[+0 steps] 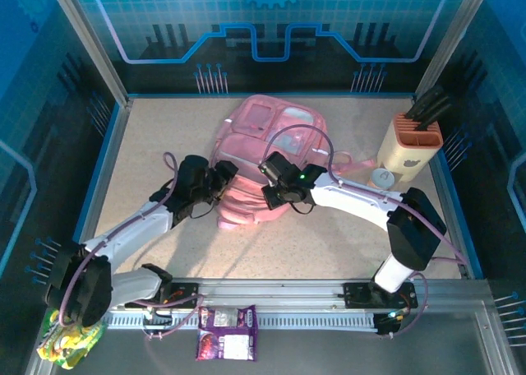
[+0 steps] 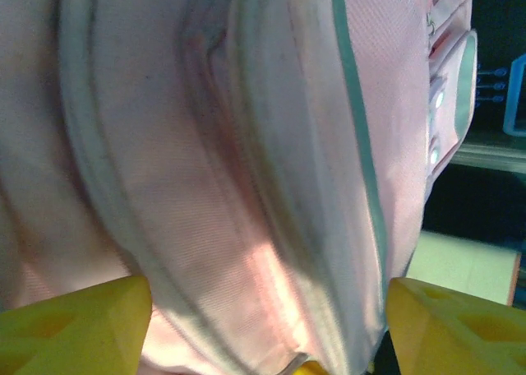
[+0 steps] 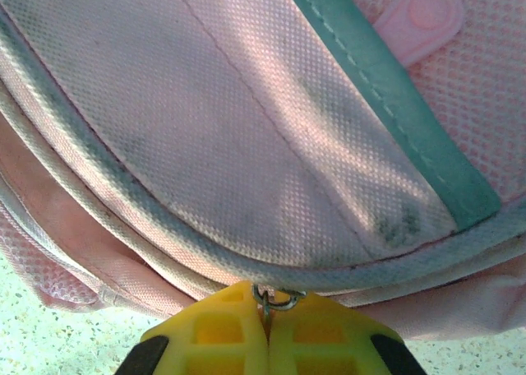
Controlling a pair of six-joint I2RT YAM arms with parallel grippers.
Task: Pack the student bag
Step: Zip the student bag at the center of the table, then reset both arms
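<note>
Top external view: the student bag (image 1: 259, 157), soft pink fabric with pale panels, lies slumped mid-table on the speckled tabletop (image 1: 148, 145). The left gripper (image 1: 220, 182) is at its left flank and the right gripper (image 1: 278, 184) at its lower front. Left wrist view adds woven pink cloth with grey-green piping bulging between wide-spread yellow fingers (image 2: 74, 326). Right wrist view adds yellow tips pinched together on a small metal zip ring (image 3: 275, 297).
</note>
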